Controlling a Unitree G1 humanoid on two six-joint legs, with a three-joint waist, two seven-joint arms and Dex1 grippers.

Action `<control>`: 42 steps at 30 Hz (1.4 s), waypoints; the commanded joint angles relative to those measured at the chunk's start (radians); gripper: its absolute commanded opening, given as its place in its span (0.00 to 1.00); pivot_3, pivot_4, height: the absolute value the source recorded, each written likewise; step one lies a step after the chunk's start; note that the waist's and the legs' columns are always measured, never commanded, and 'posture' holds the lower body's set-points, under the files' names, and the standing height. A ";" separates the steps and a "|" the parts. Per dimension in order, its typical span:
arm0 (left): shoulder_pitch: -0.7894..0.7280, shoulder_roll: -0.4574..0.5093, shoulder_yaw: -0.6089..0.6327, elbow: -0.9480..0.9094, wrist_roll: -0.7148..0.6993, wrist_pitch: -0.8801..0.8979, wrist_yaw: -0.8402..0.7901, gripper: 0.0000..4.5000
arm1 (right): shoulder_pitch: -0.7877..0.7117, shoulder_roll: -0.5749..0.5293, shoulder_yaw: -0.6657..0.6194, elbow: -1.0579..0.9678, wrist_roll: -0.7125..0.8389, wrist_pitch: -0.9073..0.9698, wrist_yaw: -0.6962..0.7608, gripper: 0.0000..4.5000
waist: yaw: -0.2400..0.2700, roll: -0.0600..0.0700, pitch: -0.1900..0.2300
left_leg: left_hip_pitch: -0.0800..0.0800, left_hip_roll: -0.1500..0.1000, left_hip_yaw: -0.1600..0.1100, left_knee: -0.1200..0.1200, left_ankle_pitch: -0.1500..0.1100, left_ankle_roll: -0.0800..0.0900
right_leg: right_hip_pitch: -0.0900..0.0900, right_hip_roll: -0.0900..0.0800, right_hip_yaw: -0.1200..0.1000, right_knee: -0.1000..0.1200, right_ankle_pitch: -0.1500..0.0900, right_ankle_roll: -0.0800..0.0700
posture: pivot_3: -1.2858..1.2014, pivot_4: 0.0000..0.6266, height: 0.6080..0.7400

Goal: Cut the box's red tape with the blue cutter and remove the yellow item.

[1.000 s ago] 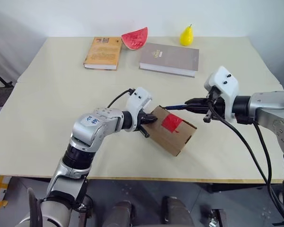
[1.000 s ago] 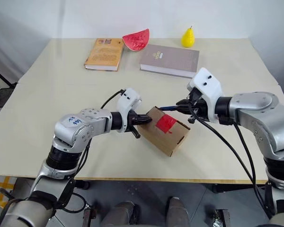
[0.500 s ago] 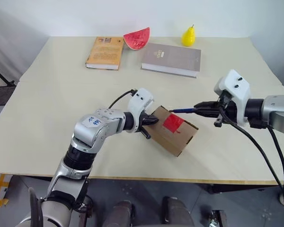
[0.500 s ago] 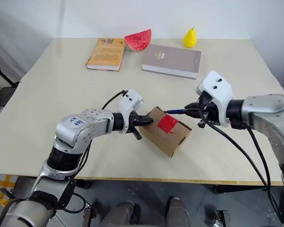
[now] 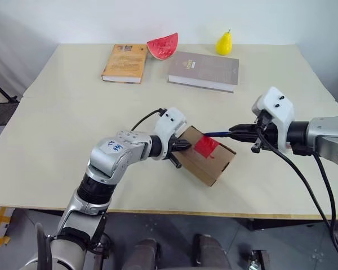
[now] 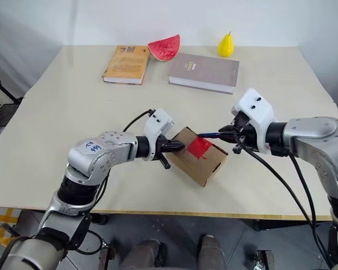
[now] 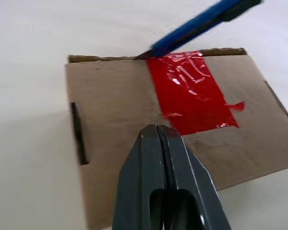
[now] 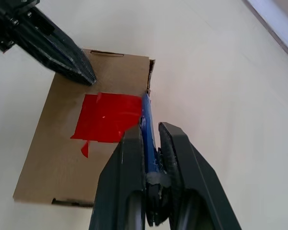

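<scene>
Head views: small brown cardboard box [image 5: 205, 160] lying askew near the front of the pale surface [image 5: 62, 112], flaps closed, a square patch of glossy red tape [image 5: 206, 146] across its top. Left claw [image 5: 183, 145] pressed shut, tips on the box's top, left of the tape. Right claw [image 5: 236, 130] clamped on the slim blue pen-shaped cutter [image 5: 217, 134], tip at the tape's far edge. Compared with a second ago, right claw and cutter drawn slightly back toward the robot's right, left claw unmoved, box unmoved. At the far edge: orange book [image 5: 123, 62], grey book [image 5: 203, 70], red watermelon slice [image 5: 161, 45], yellow pear [image 5: 224, 43]; cover print on both books too small to read. Handwritten marks on a white sticker on the left forearm, not legible. Left wrist view: joined black fingers [image 7: 158, 177] over the cardboard, tape wrinkled and shiny with a torn corner, cutter tip touching the box's edge just beside the tape. Right wrist view: fingers [image 8: 127, 177] squeezing the blue cutter, blade end meeting the tape's edge at the box rim.
</scene>
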 commanded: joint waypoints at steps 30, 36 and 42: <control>0.005 -0.059 -0.062 0.028 0.050 0.064 0.090 0.01 | -0.012 -0.089 -0.021 -0.059 0.076 0.132 0.003 0.03 | 0.003 -0.002 -0.001 | 0.003 0.000 0.000 0.001 0.000 0.000 | 0.004 0.000 0.000 0.000 0.000 0.000 | 0.52 0.24 1.00; 0.003 -0.091 -0.065 0.049 0.061 0.107 0.138 0.01 | -0.001 -0.136 -0.069 -0.101 0.130 0.241 0.001 0.03 | 0.019 -0.002 -0.001 | 0.003 0.000 -0.002 0.001 0.000 0.000 | 0.006 0.000 0.000 -0.002 0.000 0.000 | 0.52 0.24 1.00; 0.001 -0.097 -0.068 0.067 0.067 0.110 0.156 0.01 | 0.012 -0.176 -0.107 -0.123 0.169 0.294 0.002 0.03 | 0.028 -0.002 -0.001 | 0.004 -0.001 -0.002 0.001 0.000 0.001 | 0.008 0.000 0.000 -0.004 0.000 0.000 | 0.52 0.24 1.00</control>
